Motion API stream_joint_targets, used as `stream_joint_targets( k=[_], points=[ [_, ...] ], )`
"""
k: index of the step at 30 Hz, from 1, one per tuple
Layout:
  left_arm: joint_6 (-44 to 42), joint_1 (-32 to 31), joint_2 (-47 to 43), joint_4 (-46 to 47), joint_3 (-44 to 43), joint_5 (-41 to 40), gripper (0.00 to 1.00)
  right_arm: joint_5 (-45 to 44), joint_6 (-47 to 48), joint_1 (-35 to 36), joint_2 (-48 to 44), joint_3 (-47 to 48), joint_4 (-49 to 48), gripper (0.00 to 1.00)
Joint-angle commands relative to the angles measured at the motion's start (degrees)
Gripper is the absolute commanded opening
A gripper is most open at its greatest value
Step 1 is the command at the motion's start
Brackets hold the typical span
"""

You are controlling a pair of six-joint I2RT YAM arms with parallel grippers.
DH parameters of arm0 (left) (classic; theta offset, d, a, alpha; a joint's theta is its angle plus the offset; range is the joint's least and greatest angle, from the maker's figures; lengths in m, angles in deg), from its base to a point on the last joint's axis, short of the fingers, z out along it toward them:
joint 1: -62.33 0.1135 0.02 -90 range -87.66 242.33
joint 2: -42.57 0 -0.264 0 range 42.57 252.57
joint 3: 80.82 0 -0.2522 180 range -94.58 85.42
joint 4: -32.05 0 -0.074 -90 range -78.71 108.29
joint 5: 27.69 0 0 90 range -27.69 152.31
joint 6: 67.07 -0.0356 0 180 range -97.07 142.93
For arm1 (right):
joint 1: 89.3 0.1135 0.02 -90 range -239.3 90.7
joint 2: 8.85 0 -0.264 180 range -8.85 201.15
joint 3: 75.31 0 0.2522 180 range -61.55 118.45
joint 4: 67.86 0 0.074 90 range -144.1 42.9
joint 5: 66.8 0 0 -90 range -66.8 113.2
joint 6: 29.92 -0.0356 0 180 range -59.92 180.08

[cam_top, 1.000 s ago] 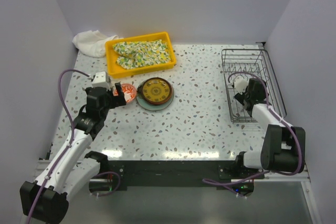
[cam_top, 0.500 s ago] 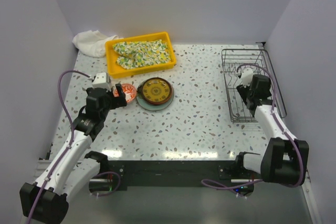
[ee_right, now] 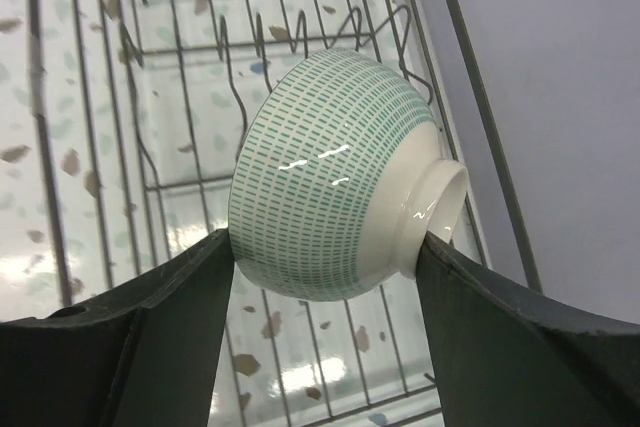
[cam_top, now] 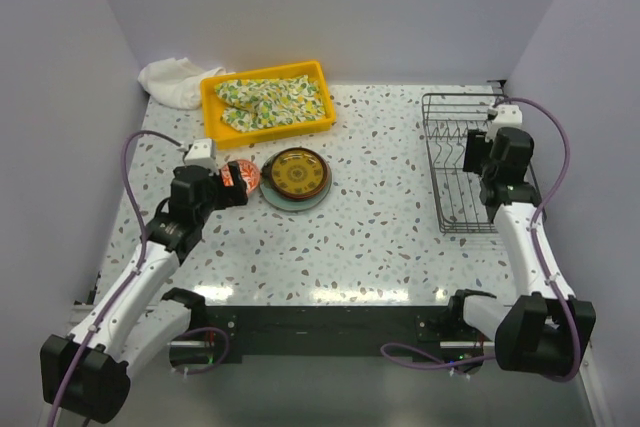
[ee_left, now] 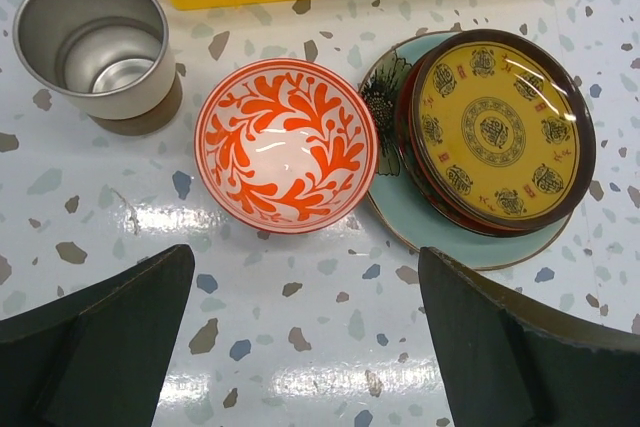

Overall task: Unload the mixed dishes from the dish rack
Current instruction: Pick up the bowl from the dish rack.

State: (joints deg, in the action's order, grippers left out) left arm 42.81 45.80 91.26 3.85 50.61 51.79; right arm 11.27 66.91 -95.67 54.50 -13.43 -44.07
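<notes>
The green-dashed bowl (ee_right: pixel 330 177) is up in the air over the dish rack (cam_top: pixel 452 152) — the right fingers (ee_right: pixel 160 337) squeeze it from both sides. On the desk (cam_top: pixel 390 217) sit a red-and-white bowl (ee_left: pixel 286 144), a metal cup (ee_left: pixel 95 42) and two stacked plates (ee_left: pixel 495 132) — the left fingers (ee_left: pixel 100 347) hang above them, spread wide apart.

Writing: none legible anywhere I look.
Brown-yellow plate (ee_left: pixel 495 132): small dark emblems ring its face, near the middle of the tabletop (cam_top: pixel 400 237) from left to right; too stylised to read.
</notes>
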Motion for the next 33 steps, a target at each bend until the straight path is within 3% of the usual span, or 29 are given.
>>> stream_joint_targets(
  k=[1,13,18,33],
  points=[
    [-0.46,-0.52,1.41,1.61,-1.84,3.75,0.99,7.08,-11.3,0.39,-3.67,5.14,-2.99,0.33],
    [3.41,-0.69,6.68,1.51,-11.16,13.06,0.99,22.2,-22.9,9.79,-5.52,4.79,-9.84,0.32],
    [5.96,-0.69,8.18,4.06,-12.48,17.02,0.99,29.57,-31.95,13.3,-4.12,2.6,-18.8,0.32],
    [18.7,-3.23,11.16,19.17,-10.81,27.57,0.97,39.34,-55.25,24.56,2.56,-6.72,-48.15,0.33]
  ],
)
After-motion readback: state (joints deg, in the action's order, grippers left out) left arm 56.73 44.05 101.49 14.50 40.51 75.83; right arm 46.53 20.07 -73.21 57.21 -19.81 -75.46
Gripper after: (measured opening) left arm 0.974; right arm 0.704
